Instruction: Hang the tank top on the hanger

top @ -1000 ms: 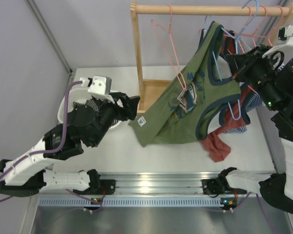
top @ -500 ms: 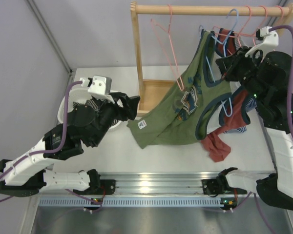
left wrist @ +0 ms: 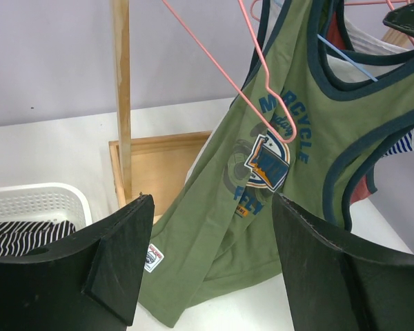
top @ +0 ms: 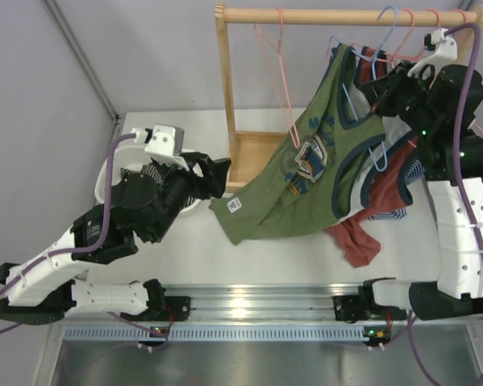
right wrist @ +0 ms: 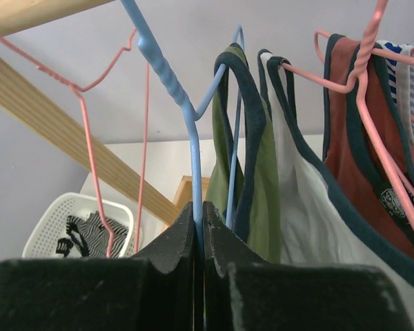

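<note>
Right tool (right wrist: 199, 215): clamped fully on neck of light-blue hanger (right wrist: 167, 83), held high by wooden rail (top: 322, 14), apparently for hooking.
Left tool (left wrist: 210, 201): spread wide, empty, parked high beside white basket (left wrist: 34, 198).
Tank top (top: 306, 173): strap over hanger, hem trailing on worktop (top: 306, 261).

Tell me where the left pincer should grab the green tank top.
Probably the lower left edge of the tank top, by its white label. It faces the open left pincer, so come from the left, level. The right pincer holds the hanger.
</note>
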Controlling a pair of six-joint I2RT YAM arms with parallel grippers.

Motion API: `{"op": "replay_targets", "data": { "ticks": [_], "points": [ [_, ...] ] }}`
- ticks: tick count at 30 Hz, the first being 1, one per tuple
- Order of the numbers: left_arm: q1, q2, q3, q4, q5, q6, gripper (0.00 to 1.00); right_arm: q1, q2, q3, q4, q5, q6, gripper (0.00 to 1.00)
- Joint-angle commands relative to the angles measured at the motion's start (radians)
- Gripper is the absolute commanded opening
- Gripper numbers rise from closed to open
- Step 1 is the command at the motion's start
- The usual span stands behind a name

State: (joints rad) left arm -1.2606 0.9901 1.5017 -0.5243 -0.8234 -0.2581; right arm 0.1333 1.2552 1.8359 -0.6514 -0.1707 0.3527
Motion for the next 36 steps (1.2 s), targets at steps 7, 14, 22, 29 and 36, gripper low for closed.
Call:
{"op": "replay_targets", "data": {
  "ticks": [7, 14, 22, 29, 36],
  "points": [
    [-0.003, -0.01, -0.005, 0.018, -0.011, 0.023, 0.74, -0.064, 0.105, 0.097, 0.171, -0.131, 0.042, 0.0],
    [-0.003, -0.01, -0.001, 0.014, -0.011, 0.025, 0.74, -0.066, 0.153, 0.146, 0.161, -0.118, 0.051, 0.0],
    [-0.003, -0.007, -0.001, 0.015, -0.008, 0.02, 0.74, -0.07, 0.208, 0.171, 0.141, -0.119, 0.045, 0.0],
    [-0.003, -0.004, -0.006, 0.017, -0.006, 0.016, 0.74, -0.072, 0.196, 0.105, 0.151, -0.131, 0.043, 0.0],
    [-0.003, 0.002, -0.012, 0.021, -0.003, 0.01, 0.74, -0.072, 0.164, 0.057, 0.127, -0.115, 0.042, 0.01]
  ]
}}
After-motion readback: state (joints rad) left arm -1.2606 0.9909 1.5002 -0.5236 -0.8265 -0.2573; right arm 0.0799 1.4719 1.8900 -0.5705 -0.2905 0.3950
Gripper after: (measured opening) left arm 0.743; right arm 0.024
